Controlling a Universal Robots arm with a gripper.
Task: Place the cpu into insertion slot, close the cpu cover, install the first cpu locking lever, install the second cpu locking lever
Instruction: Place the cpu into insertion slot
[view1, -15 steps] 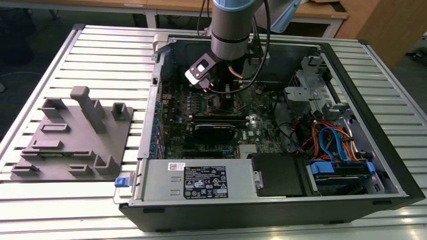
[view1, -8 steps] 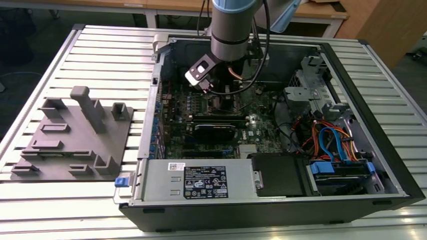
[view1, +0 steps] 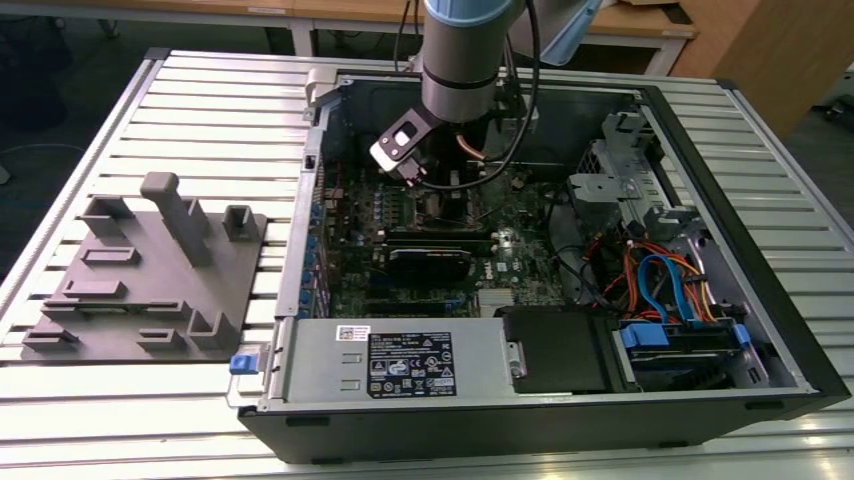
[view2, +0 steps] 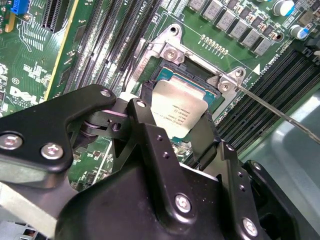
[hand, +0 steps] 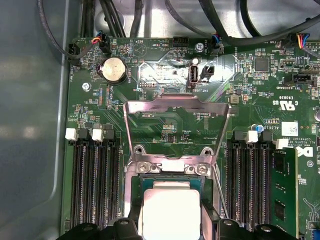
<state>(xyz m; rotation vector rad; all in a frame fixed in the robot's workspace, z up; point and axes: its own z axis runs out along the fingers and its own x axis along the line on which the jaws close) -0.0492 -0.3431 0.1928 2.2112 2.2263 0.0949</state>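
1. In the upper middle of the exterior view, the robot arm (view1: 461, 60) reaches down into an open computer case (view1: 534, 420). The case lies on its side, so the motherboard (view1: 400, 225) faces up for access.
2. In the second wrist view, the gripper (view2: 176, 121) has its black fingers (view2: 145, 125) set narrow. They pinch the cpu (view2: 179, 106) by two opposite edges, probably to keep it flat.
3. The cpu hangs directly over the insertion slot (view2: 197, 72), roughly level. Whether it touches the slot cannot be told.
4. In the first wrist view, the cpu cover (hand: 177, 104) is flipped open away from the slot, leaving the slot clear.
5. A thin locking lever (view2: 280, 113) juts out beside the slot, apparently unlatched.
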